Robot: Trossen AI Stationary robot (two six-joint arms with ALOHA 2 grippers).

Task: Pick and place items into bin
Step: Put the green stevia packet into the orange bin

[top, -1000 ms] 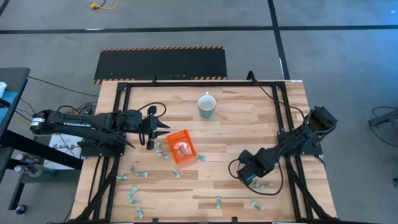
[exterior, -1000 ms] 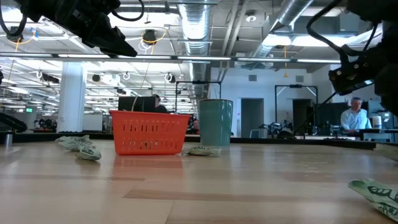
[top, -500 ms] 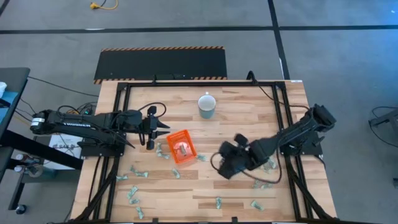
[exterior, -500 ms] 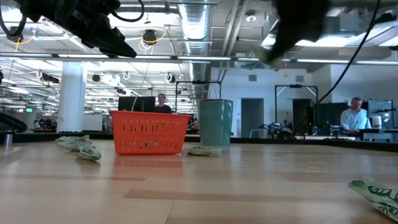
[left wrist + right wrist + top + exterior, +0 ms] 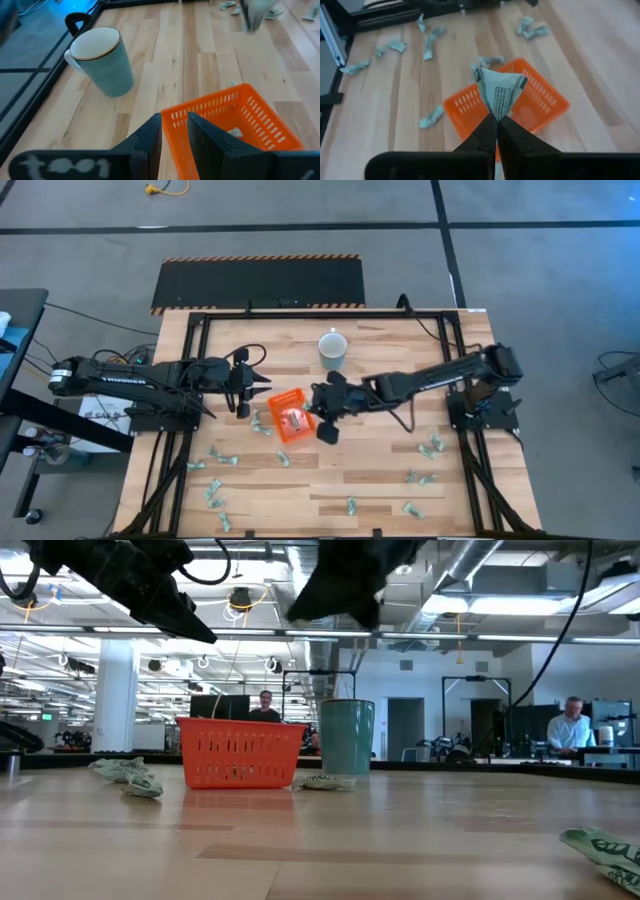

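The right arm has swung clear across the table in the last second: it was down by the 4 o'clock corner, and now the right gripper [image 5: 322, 412] hangs just beside the orange bin [image 5: 291, 416], on its 3 o'clock side. Its fingers are pressed together on one crinkled green-and-white piece [image 5: 500, 93], which sticks up from the tips, and the wrist camera looks past it straight down onto the bin, so the piece has been lifted and carried almost to the drop point. What remains, I'd judge, is a short shift over the rim and a release; let go too soon and the piece could land on the wood next to the bin.

The left gripper [image 5: 262, 388] hasn't budged, sitting at the bin's 10 o'clock corner with its open fingers [image 5: 150, 140] well above the table, short of the orange wall.

At least one piece already lies inside the bin. Many more are scattered from 6 to 8 o'clock and near 4 o'clock, so the job is far from finished. The mug [image 5: 332, 349] stands apart at 12 o'clock.
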